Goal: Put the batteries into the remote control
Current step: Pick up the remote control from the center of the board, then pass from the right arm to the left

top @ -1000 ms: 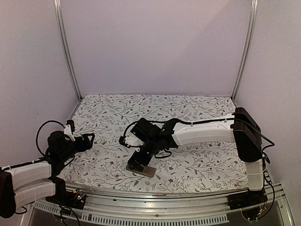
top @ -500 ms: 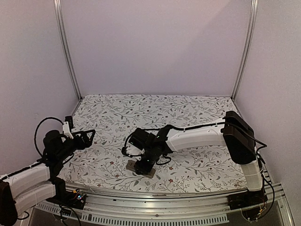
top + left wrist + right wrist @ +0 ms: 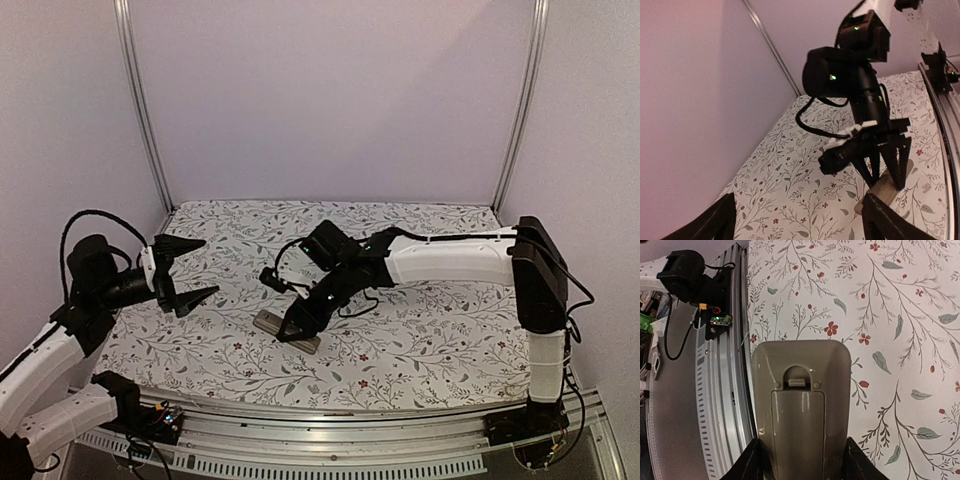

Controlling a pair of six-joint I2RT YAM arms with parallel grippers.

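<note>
The remote control [image 3: 283,331] is a greyish-tan slab, back side up, near the front middle of the floral table. My right gripper [image 3: 297,325] is shut on its long sides. In the right wrist view the remote control [image 3: 800,390] fills the centre, its battery cover in place with the latch tab showing, and the right gripper [image 3: 802,471] has a dark finger on each flank. My left gripper [image 3: 208,268] hangs open above the table's left side, pointing right. In the left wrist view it [image 3: 800,225] is empty, facing the remote control [image 3: 886,189]. The batteries are out of view.
A metal rail [image 3: 725,390] with a cable and a small circuit board runs along the table's near edge, close to the remote's end. Two upright aluminium posts [image 3: 143,110] stand at the back corners. The floral cloth [image 3: 420,330] covers the table.
My right gripper closed on the remote and shifted it left and away from the front edge. My left arm rose and swung its open gripper toward the centre.
</note>
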